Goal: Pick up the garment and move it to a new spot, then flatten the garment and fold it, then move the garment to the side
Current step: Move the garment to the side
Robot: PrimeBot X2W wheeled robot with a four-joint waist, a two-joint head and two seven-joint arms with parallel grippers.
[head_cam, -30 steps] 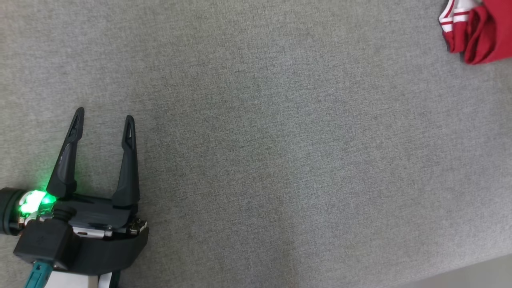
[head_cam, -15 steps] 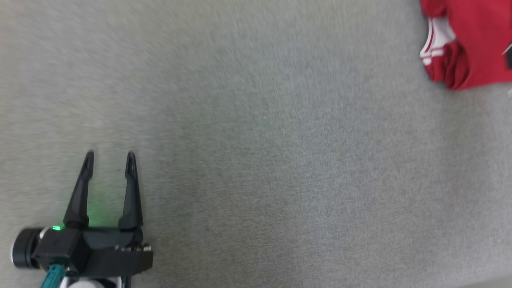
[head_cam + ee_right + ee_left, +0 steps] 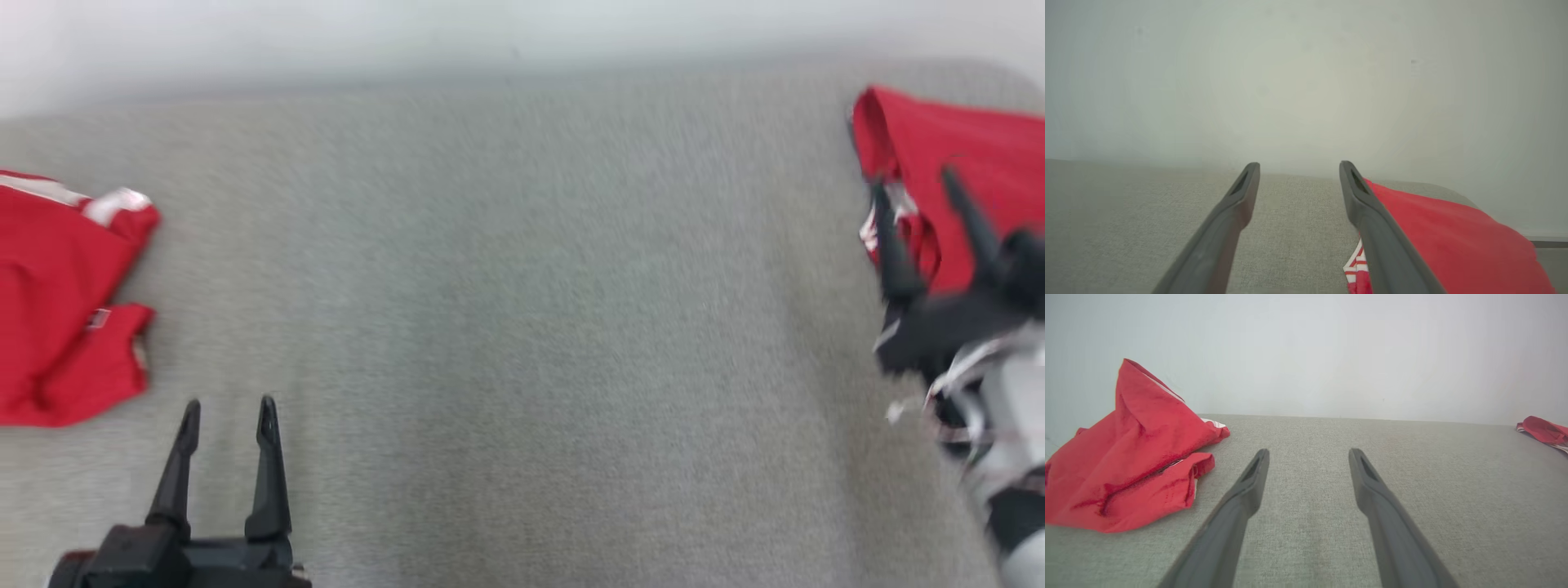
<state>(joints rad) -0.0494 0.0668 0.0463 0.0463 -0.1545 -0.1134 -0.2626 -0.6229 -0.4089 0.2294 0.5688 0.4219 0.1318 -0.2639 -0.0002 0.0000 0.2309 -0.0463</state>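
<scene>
Both claws stood apart and empty — the right gripper (image 3: 913, 184) at the near edge of the red garment (image 3: 971, 139), probably set aside at far right, the left gripper (image 3: 229, 404) near a crumpled red heap (image 3: 57, 302) on the left of the grey surface (image 3: 522, 286).

A crumpled red garment (image 3: 65, 302) lies at the left edge of the head view, about mid-height, on the grey cloth-covered counter (image 3: 522, 327). It's bunched into a loose heap, with a white band at its upper corner and a smaller flap folded below. In the left wrist view it sits at the left, one corner standing up in a peak. A second red garment (image 3: 963, 147) lies at the upper right of the head view. It's flatter and smooth on top, with red-and-white striped trim along its left edge, though blurred there.
</scene>
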